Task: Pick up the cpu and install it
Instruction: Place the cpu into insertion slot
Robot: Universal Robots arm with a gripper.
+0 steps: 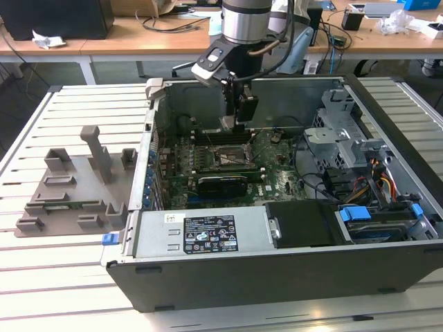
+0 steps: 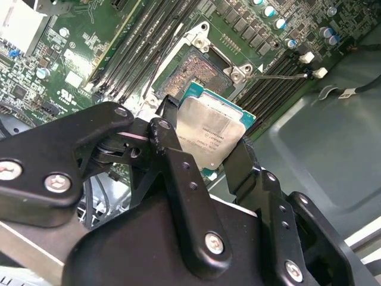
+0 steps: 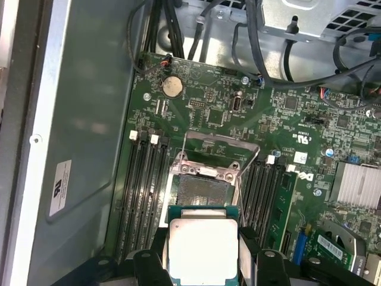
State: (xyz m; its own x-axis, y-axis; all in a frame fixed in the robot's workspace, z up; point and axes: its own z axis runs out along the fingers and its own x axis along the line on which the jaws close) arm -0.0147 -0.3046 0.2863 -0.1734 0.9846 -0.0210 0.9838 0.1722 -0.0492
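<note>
Item: cpu [image 2: 211,134], silver top, pale border. Clamped by opposite edges between the black gripper [image 2: 205,143] fingers. Location: just above the open socket [image 3: 201,189] (metal bracket [image 3: 205,171] along one edge) on the motherboard [image 3: 220,113], inside the computer case [image 1: 208,235]. Apparently clear of the socket.

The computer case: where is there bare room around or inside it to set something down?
Bare slatted table lies beyond the grey tray and in front of the case. Inside, a plain grey panel borders the circuit board. The open socket is bare, close to the chip held by the end effector. Cables crowd the drive side.
</note>
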